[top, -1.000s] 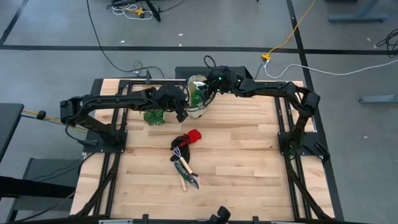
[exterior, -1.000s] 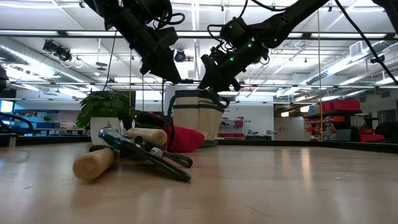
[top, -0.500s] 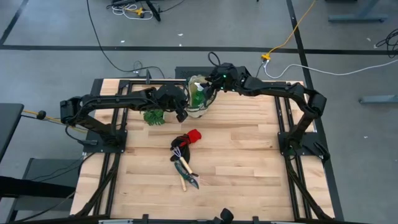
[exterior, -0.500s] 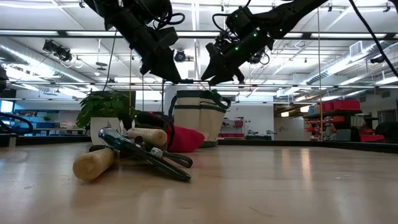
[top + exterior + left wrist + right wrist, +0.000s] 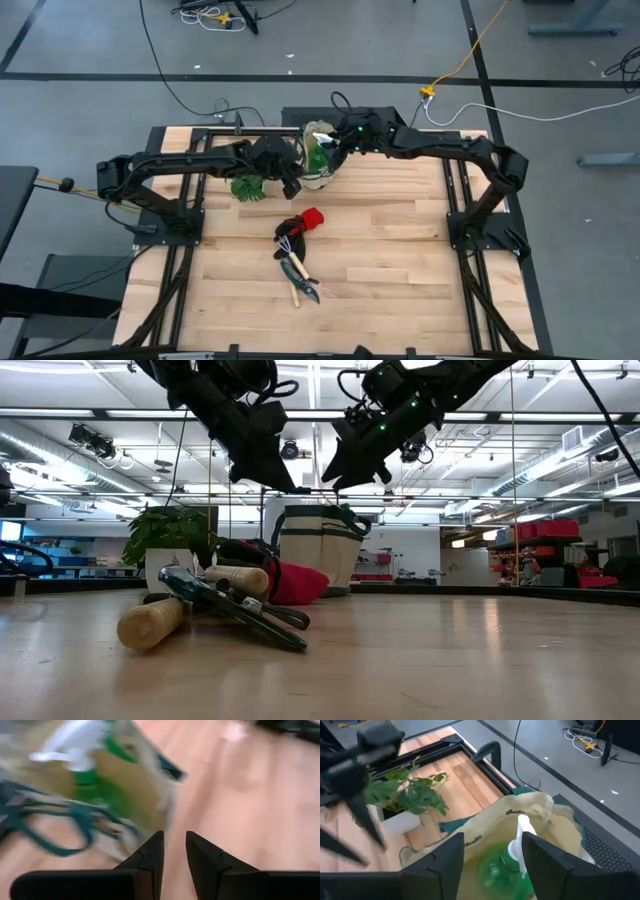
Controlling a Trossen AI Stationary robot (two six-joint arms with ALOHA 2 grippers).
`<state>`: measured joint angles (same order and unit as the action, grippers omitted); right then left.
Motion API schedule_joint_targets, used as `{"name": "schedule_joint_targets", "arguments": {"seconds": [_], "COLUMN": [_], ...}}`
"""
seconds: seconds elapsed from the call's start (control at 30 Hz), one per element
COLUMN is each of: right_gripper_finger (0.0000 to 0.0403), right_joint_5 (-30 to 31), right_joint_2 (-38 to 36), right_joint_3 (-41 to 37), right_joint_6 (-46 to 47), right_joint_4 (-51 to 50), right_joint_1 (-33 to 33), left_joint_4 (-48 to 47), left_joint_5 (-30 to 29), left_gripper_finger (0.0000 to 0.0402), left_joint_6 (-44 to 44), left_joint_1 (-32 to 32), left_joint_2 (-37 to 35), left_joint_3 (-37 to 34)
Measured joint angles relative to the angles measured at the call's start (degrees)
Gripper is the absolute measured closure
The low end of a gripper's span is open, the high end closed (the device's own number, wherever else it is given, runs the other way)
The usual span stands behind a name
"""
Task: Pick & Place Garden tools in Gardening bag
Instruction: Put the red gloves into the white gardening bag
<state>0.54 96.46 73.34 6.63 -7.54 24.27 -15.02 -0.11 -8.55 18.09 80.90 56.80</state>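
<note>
**Op:** While the right arm is lifting, I'm reading this top-down from the table [image 5: 400, 250]. The gardening bag [image 5: 322, 178] is standing upright at the far edge, mid-table, mouth open.

**Eng:** What's changing?

**Op:** The right gripper [image 5: 492, 840] is climbing. A second ago it was down at the bag's mouth, and now it's hanging clear above it. Its fingers are half open with nothing between them. The green spray bottle [image 5: 507, 862] is sitting inside the bag directly beneath, white trigger up.

**Eng:** So that one's delivered?

**Op:** I'm judging yes. It's released and staying put as the arm is backing off.

**Eng:** Left side?

**Op:** The left gripper [image 5: 174, 837] is hovering just beside the bag's near-left side, above the table. Its fingers are drawn nearly together with only a slim gap, and they're gripping nothing. It hasn't shifted in the last second.

**Eng:** What's left?

**Op:** The rest is lying in a cluster mid-table, well apart from the bag. The red-and-black glove [image 5: 300, 582] is nearest the bag. The wooden-handled rake [image 5: 150, 624], a second wooden-handled tool and the pruning shears [image 5: 240, 612] are overlapping toward the near edge, and none of it is moving. The potted plant [image 5: 170, 530] is sitting left of the bag, and it isn't cargo.

**Eng:** Progress?

**Op:** I'm calling it one item in and four waiting. The glove is looking like the easiest next grab.
</note>
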Motion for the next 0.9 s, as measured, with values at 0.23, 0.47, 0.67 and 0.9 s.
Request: {"name": "schedule_joint_targets", "arguments": {"seconds": [0.23, 0.47, 0.67, 0.9], "right_gripper_finger": [0.0201, 0.0201, 0.0201, 0.0201], "right_joint_5": [0.01, 0.01, 0.03, 0.03], "right_joint_2": [-1.74, -1.74, -1.72, -1.70], "right_joint_3": [0.02, 0.02, 0.02, 0.02], "right_joint_6": [-0.07, -0.26, -1.12, -1.14], "right_joint_4": [-3.03, -5.89, -5.92, -5.84], "right_joint_1": [-0.71, -1.72, -2.31, -2.40], "left_joint_4": [-2.13, -8.79, -13.00, -18.63], "left_joint_5": [15.40, 15.11, 11.61, 1.64], "left_gripper_finger": [0.0314, 0.0314, 0.0314, 0.0314], "left_joint_6": [-1.84, -5.10, -9.07, -10.39], "left_joint_1": [-0.42, -4.69, -10.13, -16.07], "left_joint_2": [0.00, -0.02, 0.04, 0.09], "left_joint_3": [0.00, 0.02, 0.02, -0.11]}}
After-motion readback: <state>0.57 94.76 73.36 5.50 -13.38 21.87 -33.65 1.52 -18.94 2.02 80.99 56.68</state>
